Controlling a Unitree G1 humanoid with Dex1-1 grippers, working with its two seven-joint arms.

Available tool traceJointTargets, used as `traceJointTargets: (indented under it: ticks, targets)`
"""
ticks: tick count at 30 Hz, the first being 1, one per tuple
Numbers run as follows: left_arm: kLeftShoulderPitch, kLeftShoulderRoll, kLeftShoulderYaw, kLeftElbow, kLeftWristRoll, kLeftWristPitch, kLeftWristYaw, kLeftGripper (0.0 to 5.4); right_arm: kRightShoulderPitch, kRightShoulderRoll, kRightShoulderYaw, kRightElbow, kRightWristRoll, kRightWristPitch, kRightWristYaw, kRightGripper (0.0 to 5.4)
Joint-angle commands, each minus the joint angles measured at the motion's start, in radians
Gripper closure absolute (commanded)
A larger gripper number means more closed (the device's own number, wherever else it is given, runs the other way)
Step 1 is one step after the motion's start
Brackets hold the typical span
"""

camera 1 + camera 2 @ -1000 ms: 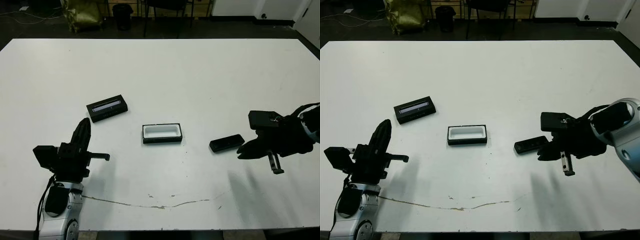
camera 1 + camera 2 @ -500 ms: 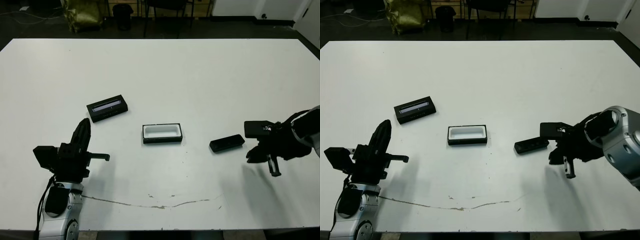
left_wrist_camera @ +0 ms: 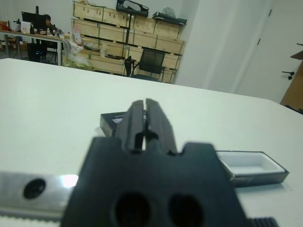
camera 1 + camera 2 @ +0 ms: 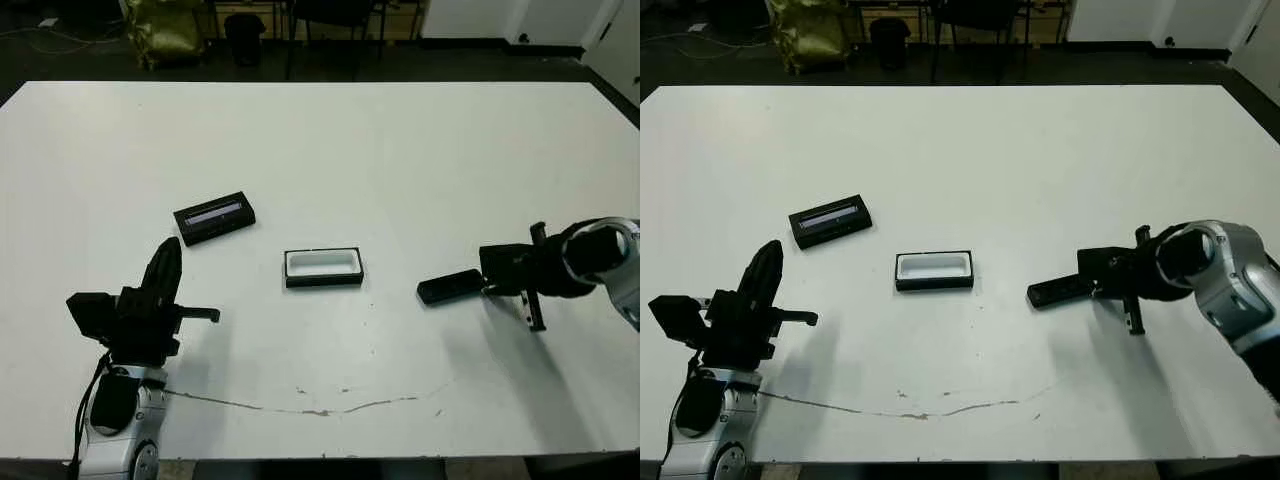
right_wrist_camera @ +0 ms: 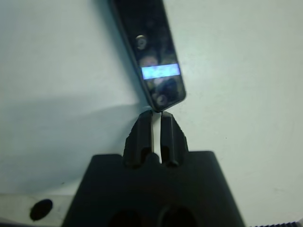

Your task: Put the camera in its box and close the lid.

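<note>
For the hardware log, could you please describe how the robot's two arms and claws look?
Both claws, left claw and right claw, have two slim black ribbed fingers on a blocky black body. The forearms are silver-grey rounded shells with black joints; a black cable runs along the left forearm.

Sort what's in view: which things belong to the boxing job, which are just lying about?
Job: camera, beside the right gripper; box, open; lid, lying apart from it.
Just there: crack line on the table; idle left gripper.
</note>
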Motion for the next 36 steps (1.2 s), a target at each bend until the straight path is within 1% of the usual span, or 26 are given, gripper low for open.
traceJointTargets:
  ticks: [1, 2, 4, 6, 8, 10, 12, 13, 14, 16, 19, 22, 26, 27, 30, 34, 36]
  targets:
    - [0.013, 0.007, 0.000, 0.017, 0.003, 0.000, -0.005, 5.38, 0.051, 0.051, 0.034, 0.040, -0.013, 0.022, 0.014, 5.40]
    - [0.013, 0.007, 0.000, 0.015, 0.004, 0.003, -0.003, 5.38, 0.050, 0.054, 0.032, 0.034, -0.016, 0.028, 0.013, 5.40]
    - [0.017, 0.005, -0.002, 0.009, 0.014, 0.009, 0.009, 5.38, 0.042, 0.059, 0.036, 0.034, -0.027, 0.007, 0.013, 5.40]
    - [0.018, 0.004, -0.003, 0.010, 0.020, 0.003, 0.012, 5.38, 0.032, 0.072, 0.037, 0.062, -0.026, -0.031, 0.015, 5.40]
    - [0.019, 0.003, -0.003, 0.009, 0.017, 0.004, 0.010, 5.38, 0.014, 0.099, 0.035, 0.105, -0.019, -0.032, 0.021, 5.40]
    - [0.018, 0.004, -0.003, 0.011, 0.017, 0.002, 0.006, 5.38, -0.005, 0.129, 0.035, 0.166, -0.012, -0.054, 0.021, 5.40]
    - [0.017, 0.006, -0.004, 0.012, 0.015, 0.001, 0.001, 5.38, -0.025, 0.157, 0.052, 0.245, -0.035, -0.135, -0.006, 5.40]
    - [0.017, 0.006, -0.004, 0.011, 0.018, 0.001, 0.003, 5.38, -0.034, 0.174, 0.054, 0.279, -0.040, -0.149, -0.015, 5.40]
    - [0.017, 0.006, -0.004, 0.011, 0.022, 0.000, 0.005, 5.38, -0.046, 0.192, 0.059, 0.302, -0.051, -0.148, -0.021, 5.40]
    - [0.015, 0.004, -0.003, 0.015, 0.020, -0.001, 0.005, 5.38, -0.067, 0.219, 0.067, 0.324, -0.066, -0.157, -0.029, 5.40]
    - [0.012, 0.004, -0.002, 0.025, 0.024, -0.010, 0.004, 5.38, -0.104, 0.262, 0.071, 0.393, -0.068, -0.217, -0.030, 5.40]
    - [0.016, 0.001, -0.007, 0.017, 0.026, -0.004, 0.010, 5.38, -0.142, 0.317, 0.061, 0.477, -0.060, -0.237, -0.034, 5.40]
    - [0.016, -0.003, -0.007, 0.021, 0.014, -0.007, 0.006, 5.38, -0.211, 0.395, 0.080, 0.626, -0.097, -0.327, -0.091, 5.40]
    - [0.017, -0.003, -0.007, 0.021, 0.016, -0.007, 0.006, 5.38, -0.224, 0.410, 0.079, 0.654, -0.098, -0.338, -0.095, 5.40]
    - [0.020, -0.006, -0.009, 0.018, 0.025, -0.007, 0.014, 5.38, -0.254, 0.456, 0.073, 0.747, -0.100, -0.355, -0.125, 5.40]
    - [0.023, -0.008, -0.012, 0.019, 0.030, -0.013, 0.019, 5.38, -0.265, 0.485, 0.061, 0.770, -0.088, -0.335, -0.131, 5.40]
    - [0.025, -0.009, -0.013, 0.013, 0.027, -0.004, 0.023, 5.38, -0.258, 0.486, 0.051, 0.770, -0.074, -0.381, -0.135, 5.40]
